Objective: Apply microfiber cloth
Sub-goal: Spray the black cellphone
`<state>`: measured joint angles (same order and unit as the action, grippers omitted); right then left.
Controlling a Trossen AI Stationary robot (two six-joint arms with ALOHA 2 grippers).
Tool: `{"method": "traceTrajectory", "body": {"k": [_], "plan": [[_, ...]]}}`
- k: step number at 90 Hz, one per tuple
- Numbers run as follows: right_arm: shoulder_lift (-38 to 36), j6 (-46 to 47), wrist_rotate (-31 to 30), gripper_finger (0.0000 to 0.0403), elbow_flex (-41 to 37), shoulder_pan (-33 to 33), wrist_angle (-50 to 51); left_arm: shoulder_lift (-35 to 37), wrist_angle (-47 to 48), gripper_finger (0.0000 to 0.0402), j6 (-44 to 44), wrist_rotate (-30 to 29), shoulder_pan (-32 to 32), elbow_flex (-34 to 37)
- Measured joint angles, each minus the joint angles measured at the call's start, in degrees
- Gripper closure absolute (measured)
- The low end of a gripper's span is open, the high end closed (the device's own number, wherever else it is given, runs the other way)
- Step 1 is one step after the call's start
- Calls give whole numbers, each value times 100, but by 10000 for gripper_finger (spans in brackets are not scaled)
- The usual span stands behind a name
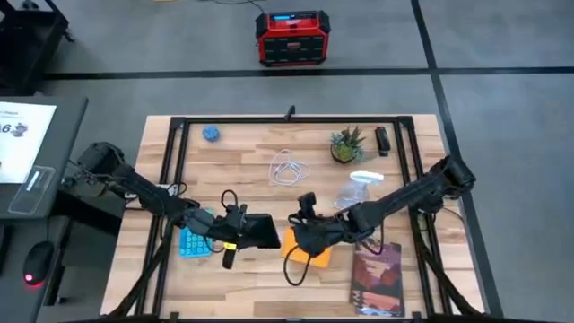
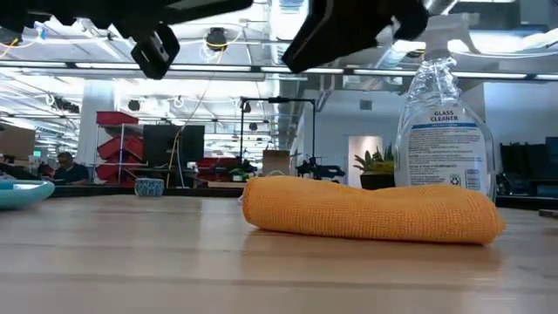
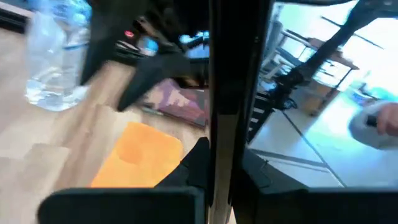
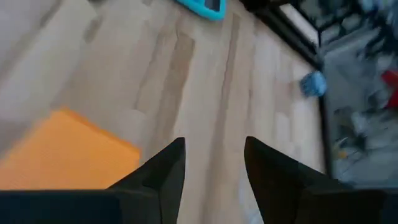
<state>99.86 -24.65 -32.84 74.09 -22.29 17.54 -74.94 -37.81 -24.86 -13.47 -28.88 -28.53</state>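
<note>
My right gripper (image 1: 303, 235) hovers over the left edge of the microfiber cloth (image 1: 308, 249), fingers spread, nothing held. Cloth lies folded flat on the surface (image 1: 251, 157), mid-near, between the phone (image 1: 254, 231) and the dark reddish book (image 1: 377, 276). My left gripper (image 1: 235, 235) pinches the phone edgewise, just left of the cloth.

Risks: closing from here may catch only the top fold, so the cloth unfurls. With 2 arms this near, a reach could knock the phone. Spray bottle (image 1: 357, 188) stands just behind.
</note>
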Motion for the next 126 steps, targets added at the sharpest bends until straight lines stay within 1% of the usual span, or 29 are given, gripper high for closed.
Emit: {"method": "traceTrajectory", "body": {"k": [5, 12, 22, 30, 39, 45, 54, 59, 64, 74, 83, 91, 105, 112, 126], "plan": [[-9, -627, -9, 234, 147, -1, -171, 0, 88, 389, -48, 163, -5, -2], [-42, -1487, -29, 213, 378, -10, -229, -2, 268, 389, -200, 187, -7, -2], [-29, -2650, -237, 176, 716, -23, -230, 0, 426, 389, -380, 341, 2, -2], [-30, -3508, -355, 152, 918, -17, -353, -2, 517, 389, -525, 624, -4, 0], [-35, -4364, -347, 144, 1060, -12, -355, 0, 509, 389, -611, 1074, -4, 0], [-33, -5025, -179, 143, 1079, -29, -381, 0, 540, 389, -626, 1391, -3, 0], [-31, -5870, 332, 143, 1079, -53, -519, 0, 552, 389, -641, 1808, 13, 0], [-29, -6258, 589, 143, 1079, -50, -566, 0, 553, 389, -670, 1941, 48, 0], [-24, -6570, 719, 143, 1079, -38, -704, 0, 571, 389, -713, 1992, 66, -1], [-26, -7050, 1096, 143, 1081, 17, -965, 0, 749, 389, -755, 2023, 87, 0], [-27, -7258, 1550, 143, 1081, 81, -1032, 0, 753, 389, -881, 2117, 161, 0], [-26, -7324, 1995, 143, 1081, 174, -920, 0, 762, 389, -908, 2159, 202, 0], [52, -7337, 2470, 143, 1081, 353, -946, 0, 757, 389, -974, 2414, 270, -3], [172, -7337, 2536, 143, 1088, 407, -1100, -2, 936, 389, -1017, 2516, 351, -101], [581, -7477, 2546, 143, 1082, 416, -1090, -2, 1811, 389, -887, 2651, 475, -520]]}}
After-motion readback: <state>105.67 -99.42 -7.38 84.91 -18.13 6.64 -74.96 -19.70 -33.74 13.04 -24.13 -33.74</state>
